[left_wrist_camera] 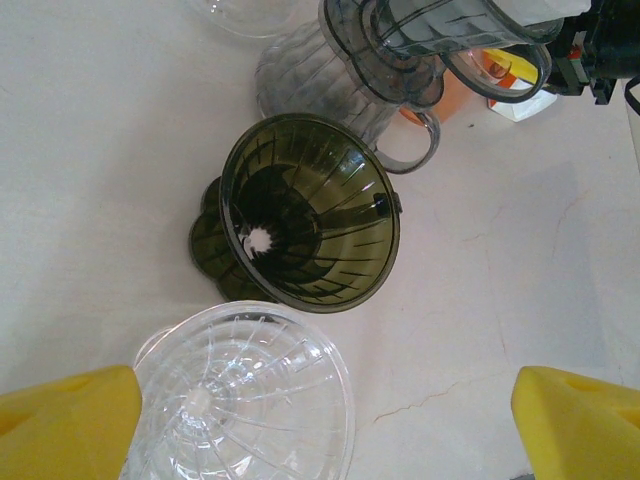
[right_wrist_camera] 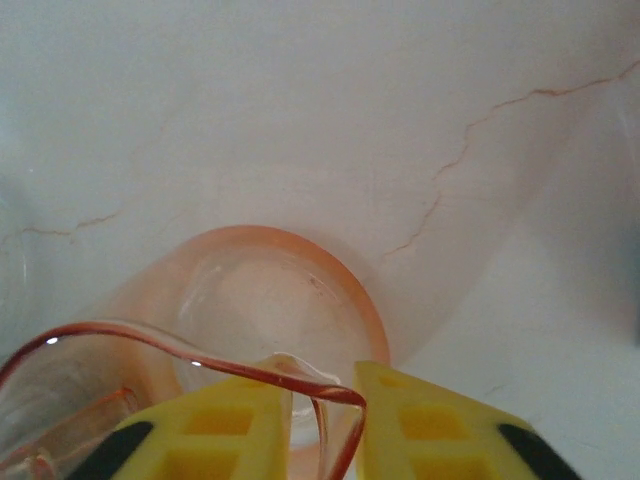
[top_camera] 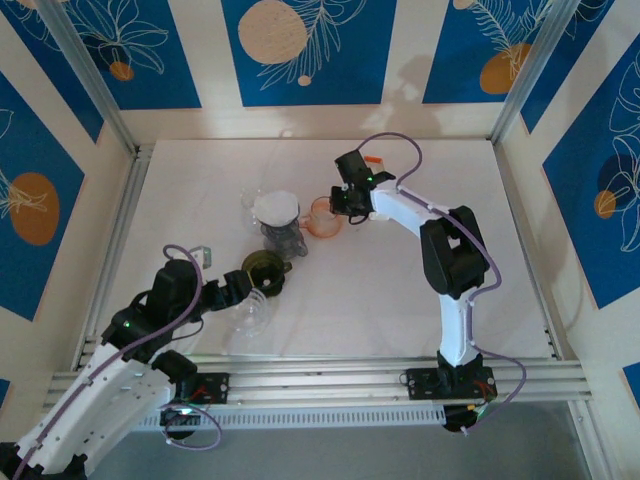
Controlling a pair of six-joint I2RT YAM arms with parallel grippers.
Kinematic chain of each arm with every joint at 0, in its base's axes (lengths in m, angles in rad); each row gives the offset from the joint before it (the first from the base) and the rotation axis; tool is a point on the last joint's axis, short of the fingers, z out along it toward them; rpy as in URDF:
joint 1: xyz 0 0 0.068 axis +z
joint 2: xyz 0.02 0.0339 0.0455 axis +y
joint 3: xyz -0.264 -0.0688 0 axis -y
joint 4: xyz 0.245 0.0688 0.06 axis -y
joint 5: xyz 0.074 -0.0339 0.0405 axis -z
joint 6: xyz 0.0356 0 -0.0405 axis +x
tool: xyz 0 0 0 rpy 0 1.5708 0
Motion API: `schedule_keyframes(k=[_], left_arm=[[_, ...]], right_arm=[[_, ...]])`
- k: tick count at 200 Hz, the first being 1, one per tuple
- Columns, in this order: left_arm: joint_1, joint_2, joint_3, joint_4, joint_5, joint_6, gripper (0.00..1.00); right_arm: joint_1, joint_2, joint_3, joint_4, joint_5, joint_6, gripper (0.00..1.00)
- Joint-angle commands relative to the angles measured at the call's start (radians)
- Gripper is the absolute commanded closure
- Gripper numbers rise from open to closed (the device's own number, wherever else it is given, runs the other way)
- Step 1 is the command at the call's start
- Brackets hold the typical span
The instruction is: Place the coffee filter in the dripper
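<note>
Right gripper (top_camera: 338, 207) (right_wrist_camera: 325, 400): narrowed down on the near rim of the orange translucent plastic dripper (top_camera: 322, 218) (right_wrist_camera: 270, 300), one yellow finger (right_wrist_camera: 210, 430) inside the bowl and the other outside. The rim wall runs between the pads with some gap still left, so it is not yet a pinch.

White paper coffee filter (top_camera: 275, 207): sits on top of the smoky grey translucent ribbed dripper (top_camera: 283, 236) (left_wrist_camera: 330, 70), just left of the orange one and touching or nearly touching it (the overhead view cannot separate them).

Left gripper (top_camera: 245, 290) (left_wrist_camera: 325, 430): jaws wide, holding nothing. In the wrist view its yellow pads sit at the two bottom corners, and the clear ribbed plastic dripper (top_camera: 250, 312) (left_wrist_camera: 240, 400) stands between them, close by the left pad.

Dark green translucent cone dripper (top_camera: 265, 270) (left_wrist_camera: 310, 210): standing upright, mouth towards the left wrist camera, between the clear dripper and the grey one.

All stand on the white marbled table (top_camera: 400, 300).
</note>
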Motion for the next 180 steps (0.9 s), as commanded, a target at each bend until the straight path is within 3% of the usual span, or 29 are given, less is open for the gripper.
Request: schedule_keyframes(k=[1,70,118,180], left_arm=[[0.014,-0.015,0.02,-0.028,-0.009,0.015,0.05],[0.021,-0.004,0.024,-0.011,0.001,0.019,0.04],[0.025,-0.005,0.031,-0.016,0.007,0.039,0.04],[0.034,0.0,0.018,0.013,0.022,0.053,0.03]], right_arm=[[-0.015,-0.015,0.005,-0.052,0.01,-0.022,0.85],[-0.048,-0.094,-0.07,-0.078,-0.024,-0.079,0.99],[-0.048,-0.254,-0.222,-0.114,-0.114,-0.127,1.0],[0.066,-0.461,-0.454,-0.171,-0.22,-0.177,1.0]])
